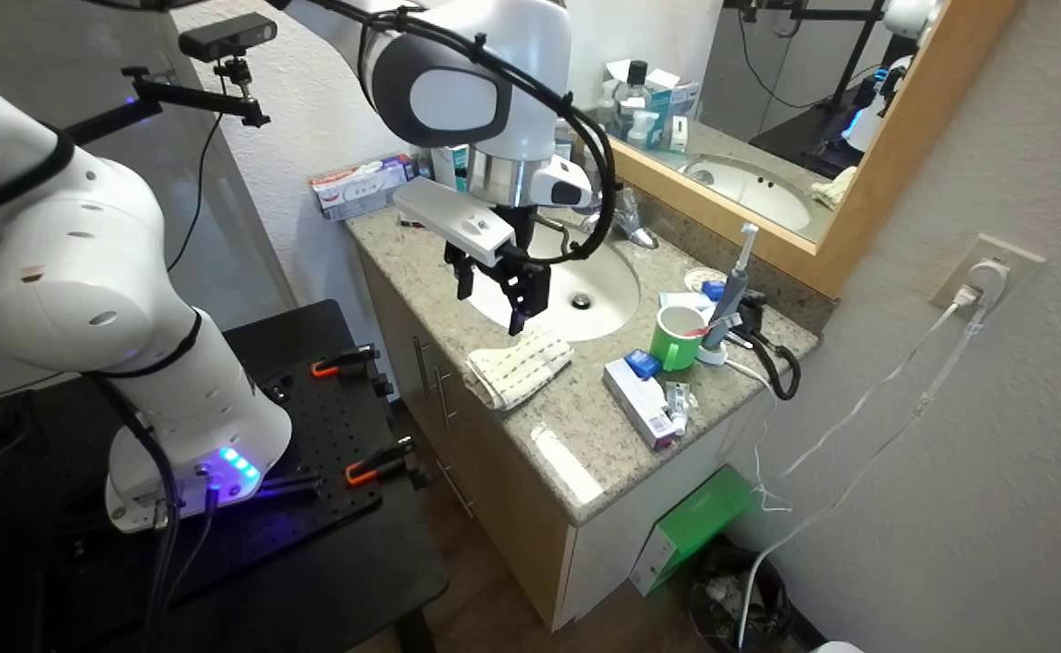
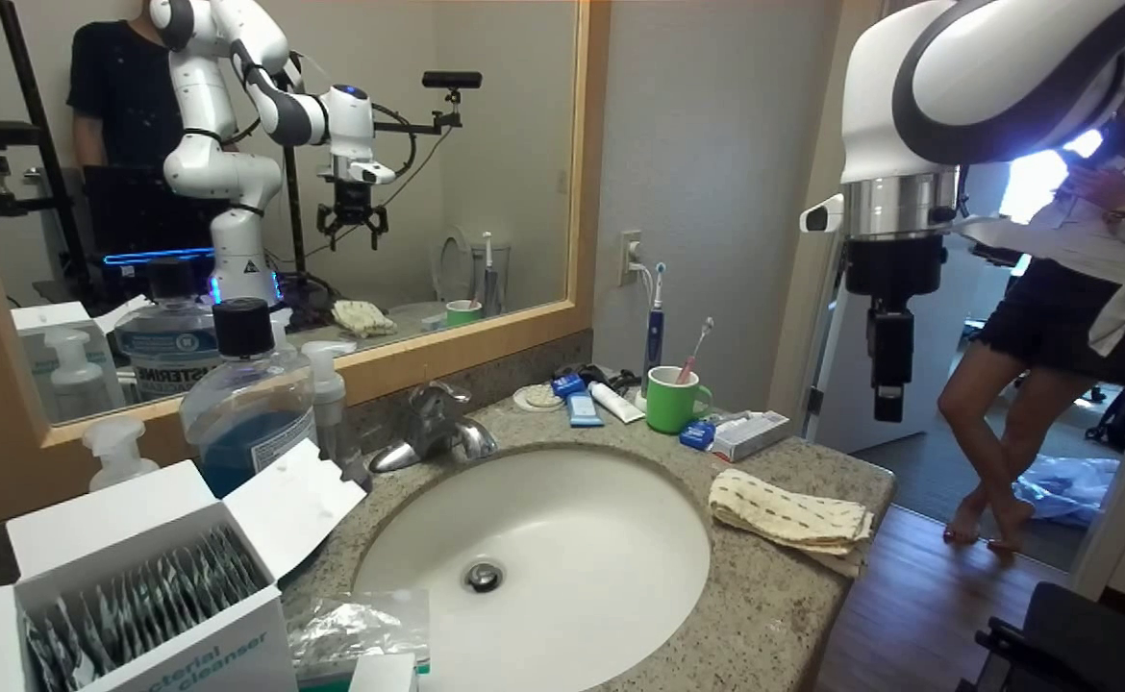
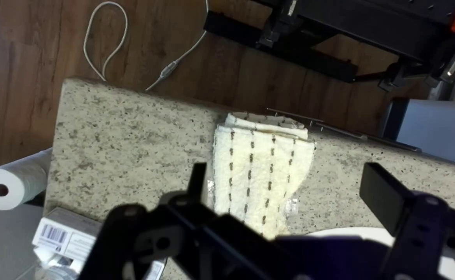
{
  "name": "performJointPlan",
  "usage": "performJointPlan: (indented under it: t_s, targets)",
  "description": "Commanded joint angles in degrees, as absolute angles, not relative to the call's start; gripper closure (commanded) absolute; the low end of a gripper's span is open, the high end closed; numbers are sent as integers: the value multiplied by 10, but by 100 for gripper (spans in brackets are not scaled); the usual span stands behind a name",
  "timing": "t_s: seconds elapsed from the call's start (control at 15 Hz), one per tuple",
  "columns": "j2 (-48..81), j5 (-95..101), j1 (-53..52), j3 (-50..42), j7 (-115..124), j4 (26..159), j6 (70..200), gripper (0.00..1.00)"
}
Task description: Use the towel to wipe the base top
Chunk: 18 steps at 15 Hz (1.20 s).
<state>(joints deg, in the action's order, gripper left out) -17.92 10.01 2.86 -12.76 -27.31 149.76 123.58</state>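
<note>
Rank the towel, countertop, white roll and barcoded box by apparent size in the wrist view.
1. Countertop
2. Towel
3. Unranked: white roll and barcoded box; their visible parts look similar, and the gripper hides some of the box.

This is a bathroom of the household kind — a speckled stone countertop [image 2: 764, 588] carries a white oval sink [image 2: 601, 548] with a chrome faucet [image 2: 437, 423], above a wood-toned cabinet [image 1: 517, 510] with bar handles [image 1: 442, 396]. A wood-framed mirror [image 2: 514, 144] rises behind the faucet, and a toilet [image 2: 454, 271] shows in its reflection. In an exterior view, a bottle of blue liquid [image 2: 245, 404] and two pump bottles [image 2: 120, 459] stand on the left; on the far right, an electric toothbrush [image 2: 655, 336] stands beside a green mug [image 2: 670, 408] holding a second toothbrush [image 2: 690, 362] — a white tube [image 2: 616, 403] lies near them. A folded towel [image 2: 793, 509] lies right of the sink.
</note>
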Motion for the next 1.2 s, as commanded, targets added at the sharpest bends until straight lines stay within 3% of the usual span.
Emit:
performJointPlan:
  t_s: [0.0,1.13]
  targets:
    - [-147,95,40,-120,-254,1505,1280,0]
    - [47,191,40,-74,-176,1470,1372,0]
